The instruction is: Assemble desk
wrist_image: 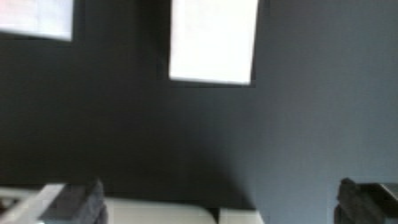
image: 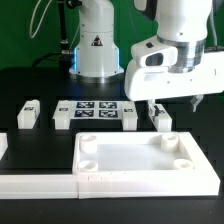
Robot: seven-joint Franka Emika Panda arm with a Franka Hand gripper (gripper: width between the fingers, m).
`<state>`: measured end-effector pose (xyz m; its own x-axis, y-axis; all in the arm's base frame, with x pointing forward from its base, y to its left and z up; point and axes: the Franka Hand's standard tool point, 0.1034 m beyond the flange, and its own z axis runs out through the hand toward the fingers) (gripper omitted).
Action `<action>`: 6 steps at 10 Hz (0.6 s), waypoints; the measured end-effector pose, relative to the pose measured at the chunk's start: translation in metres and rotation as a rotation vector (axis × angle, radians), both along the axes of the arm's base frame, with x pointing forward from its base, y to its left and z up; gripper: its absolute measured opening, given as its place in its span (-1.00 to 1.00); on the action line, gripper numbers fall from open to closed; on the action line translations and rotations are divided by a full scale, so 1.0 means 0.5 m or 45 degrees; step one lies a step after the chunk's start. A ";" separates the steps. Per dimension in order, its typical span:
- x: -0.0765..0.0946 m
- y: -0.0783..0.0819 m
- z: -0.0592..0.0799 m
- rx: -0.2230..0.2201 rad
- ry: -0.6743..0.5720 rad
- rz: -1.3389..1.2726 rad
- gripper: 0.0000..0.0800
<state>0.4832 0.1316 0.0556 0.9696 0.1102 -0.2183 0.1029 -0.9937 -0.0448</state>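
You are watching the gripper (image: 172, 104) hanging over the black table (image: 40, 135) toward the exterior view's right. Its jaws are standing spread wide and are gripping nothing. In the wrist view the two dark fingers (wrist_image: 71, 202) are framing bare table. Only a white sliver is showing between them at the picture's edge, and it is too cut off for you to tell what it is.

The desk top (image: 130, 160), a white tray with a raised rim and a round socket in each corner, is lying flat at the front of the table, nearer the camera than the gripper. Just behind its far rim, almost under the gripper, the nearest leg (image: 160, 121) is sitting on the table, apart from the fingers.

The marker board (image: 95, 112) is lying further toward the exterior view's left, with a second leg (image: 60, 118) just beside its left end. A long border strip (image: 35, 182) is lying against the tray's left side. The wrist view is also showing a blurred white block (wrist_image: 214, 40) well ahead of the fingers.
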 end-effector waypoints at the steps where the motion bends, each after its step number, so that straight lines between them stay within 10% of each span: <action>1: -0.007 0.002 -0.002 -0.018 0.111 0.006 0.62; 6: -0.022 0.004 -0.014 -0.063 0.526 0.016 0.62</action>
